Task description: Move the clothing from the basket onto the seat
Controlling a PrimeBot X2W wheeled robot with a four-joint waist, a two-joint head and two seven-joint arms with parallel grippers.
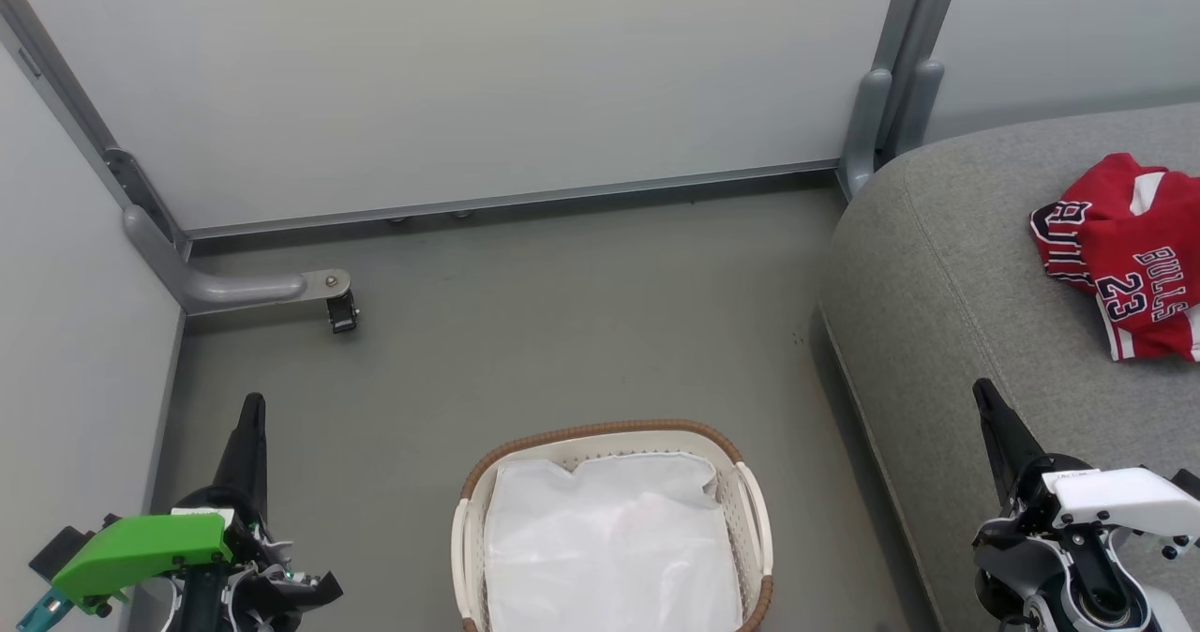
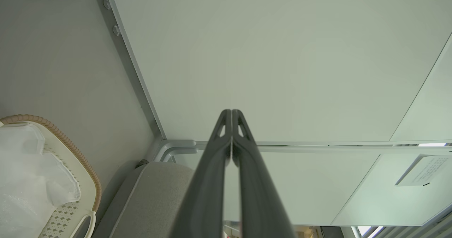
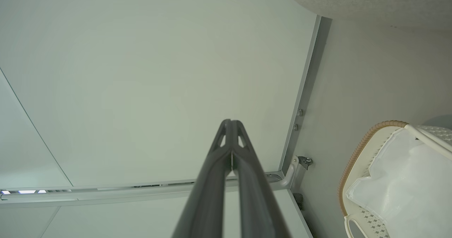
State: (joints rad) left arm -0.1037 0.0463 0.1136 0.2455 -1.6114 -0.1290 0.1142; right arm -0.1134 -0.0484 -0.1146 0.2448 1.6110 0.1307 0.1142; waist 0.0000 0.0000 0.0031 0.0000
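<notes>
Nearest, at the low left, the left gripper (image 1: pixel 251 418) stands with its fingers pointing away. The left wrist view shows them pressed together and holding nothing (image 2: pixel 231 125). At the low right, the right gripper (image 1: pixel 984 405) also points away, and its fingers are likewise closed on nothing (image 3: pixel 231 132).

Between the two grippers, on the floor (image 1: pixel 562 313), sits the basket (image 1: pixel 600 428). Only its white liner (image 1: pixel 609 538) shows inside, with no red in it, though its near end is cut off by the picture's edge.

To the right rises the seat (image 1: pixel 937 266), and the right gripper hangs over its near edge. The clothing (image 1: pixel 1125 257) lies on top of the seat, far and to the right, well apart from both grippers. The right arm is much the nearer.

The red heap is crumpled and partly cut off at the right edge. Its long axis runs roughly near to far, slanting rightward toward the near end. The BULLS 23 lettering runs the same way, with the tops of the letters turned right.

Judged from this, the clothing is out of the basket and the move looks done.
</notes>
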